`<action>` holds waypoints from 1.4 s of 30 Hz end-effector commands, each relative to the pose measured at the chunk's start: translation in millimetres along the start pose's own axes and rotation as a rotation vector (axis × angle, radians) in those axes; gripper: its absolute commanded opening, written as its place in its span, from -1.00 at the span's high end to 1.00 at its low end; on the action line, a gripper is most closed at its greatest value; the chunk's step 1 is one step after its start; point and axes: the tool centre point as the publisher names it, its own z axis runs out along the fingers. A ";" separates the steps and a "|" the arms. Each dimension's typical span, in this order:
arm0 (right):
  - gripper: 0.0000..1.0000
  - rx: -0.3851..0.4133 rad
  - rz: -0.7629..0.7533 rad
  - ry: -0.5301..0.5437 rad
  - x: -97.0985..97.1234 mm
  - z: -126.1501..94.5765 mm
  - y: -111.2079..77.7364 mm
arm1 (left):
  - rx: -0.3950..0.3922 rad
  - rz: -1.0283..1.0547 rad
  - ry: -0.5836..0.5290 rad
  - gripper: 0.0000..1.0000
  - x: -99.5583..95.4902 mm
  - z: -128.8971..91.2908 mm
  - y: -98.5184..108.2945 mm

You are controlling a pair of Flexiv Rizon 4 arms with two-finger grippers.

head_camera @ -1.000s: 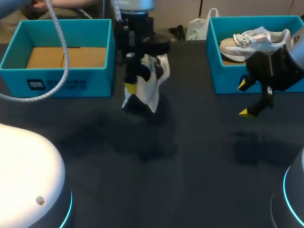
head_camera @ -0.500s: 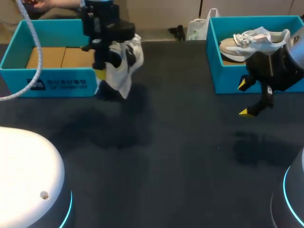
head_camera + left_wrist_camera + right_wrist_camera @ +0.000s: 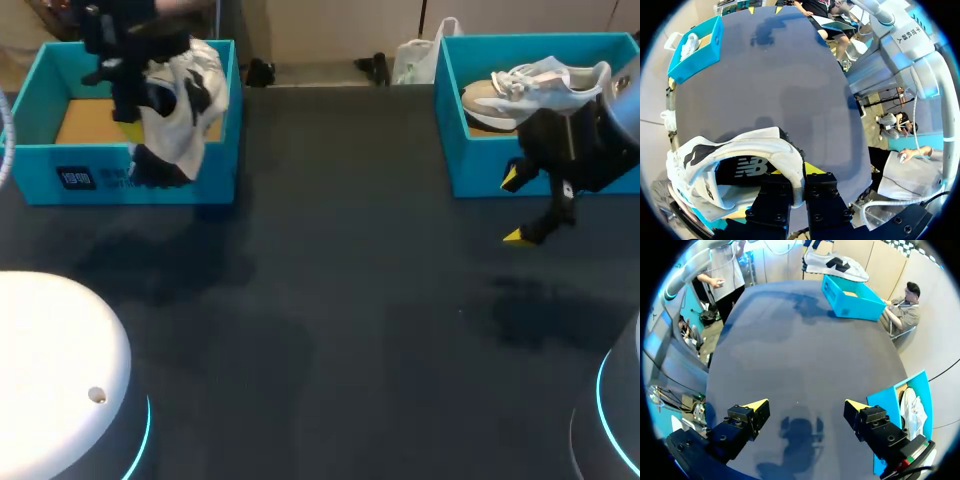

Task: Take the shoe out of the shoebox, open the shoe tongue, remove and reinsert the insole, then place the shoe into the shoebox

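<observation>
Left gripper (image 3: 799, 175): clamped on the shoe (image 3: 185, 100) by its collar.
Shoe: hangs over the shoebox (image 3: 150, 182) front wall.
Right gripper (image 3: 515, 207): fingers apart, holding nothing.
Our step: we clear the wall, level the sole, lower gently.

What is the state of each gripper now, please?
Left gripper: shut on the white shoe.
Right gripper: open, holding nothing.
</observation>
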 end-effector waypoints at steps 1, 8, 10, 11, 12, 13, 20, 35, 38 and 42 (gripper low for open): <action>-1.00 0.003 0.001 -0.001 0.3 0.5 0.4 | 0.046 -0.007 -0.010 1.00 2.0 -6.6 48.2; -1.00 0.003 0.001 -0.001 0.3 0.5 0.4 | 0.037 -0.043 0.004 1.00 -1.0 -12.6 100.6; -1.00 0.003 0.001 -0.001 0.3 0.5 0.4 | 0.034 -0.048 0.006 1.00 -1.2 -13.7 114.8; -1.00 0.003 0.001 -0.001 0.3 0.5 0.4 | 0.030 -0.051 0.008 1.00 -1.2 -14.2 121.7; -1.00 0.003 0.001 -0.001 0.3 0.5 0.4 | 0.029 -0.052 0.008 1.00 -0.2 -14.5 128.0; -1.00 0.003 0.001 -0.001 0.3 0.5 0.4 | 0.028 -0.052 0.008 1.00 0.6 -14.7 135.0; -1.00 0.003 0.001 -0.001 0.3 0.5 0.4 | -0.006 -0.040 0.023 1.00 0.8 -14.9 178.2; -1.00 0.003 0.001 -0.001 0.3 0.5 0.4 | -0.040 -0.072 -0.032 1.00 -27.1 -31.7 251.1; -1.00 0.003 0.001 -0.001 0.3 0.5 0.4 | -0.058 -0.084 -0.049 1.00 -38.1 -33.1 259.9; -1.00 0.003 0.001 -0.001 0.3 0.5 0.4 | -0.068 -0.073 -0.070 1.00 -50.2 -38.3 267.4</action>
